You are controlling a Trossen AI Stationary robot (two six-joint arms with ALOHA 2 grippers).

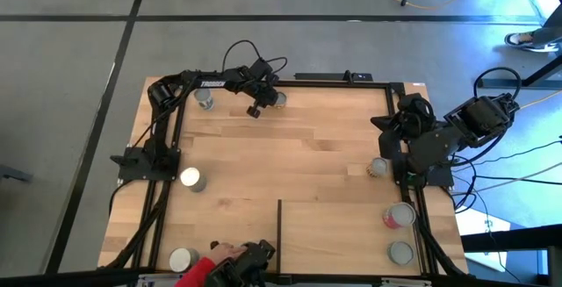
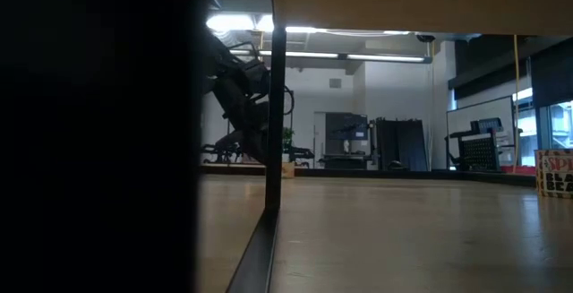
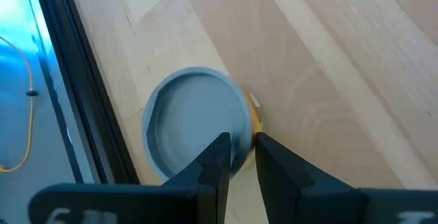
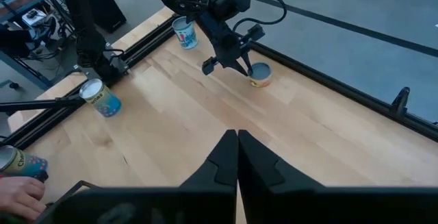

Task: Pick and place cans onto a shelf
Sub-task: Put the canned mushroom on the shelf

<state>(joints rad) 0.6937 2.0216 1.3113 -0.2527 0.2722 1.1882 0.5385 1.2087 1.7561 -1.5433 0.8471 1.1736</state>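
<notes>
A silver-topped can (image 3: 195,118) with a yellowish side stands upright on the table at its far edge (image 1: 278,100). My left gripper (image 3: 241,145) slants down at it, open by a narrow gap, one finger over the can's top and the other outside its wall. A second can (image 1: 205,100) stands further left on the same edge. The shelf (image 1: 342,234), edged by a black strip, bears a red-pink can (image 1: 399,216) and a grey-topped can (image 1: 401,252). My right gripper (image 4: 237,142) is shut and empty, held high at the table's right side. My left gripper has the can's rim (image 3: 248,133) in the gap between its two fingers, on the side of the can nearest the gripper. It comes slanting from above. Whether either finger touches the rim I cannot tell. The can stands on the table.
More cans stand at the table's left (image 1: 190,179), near left (image 1: 183,258) and right, beyond the shelf (image 1: 379,167). A person's hand in a red sleeve (image 1: 211,265) reaches in at the near edge. Black rails (image 1: 167,147) run along the table's sides.
</notes>
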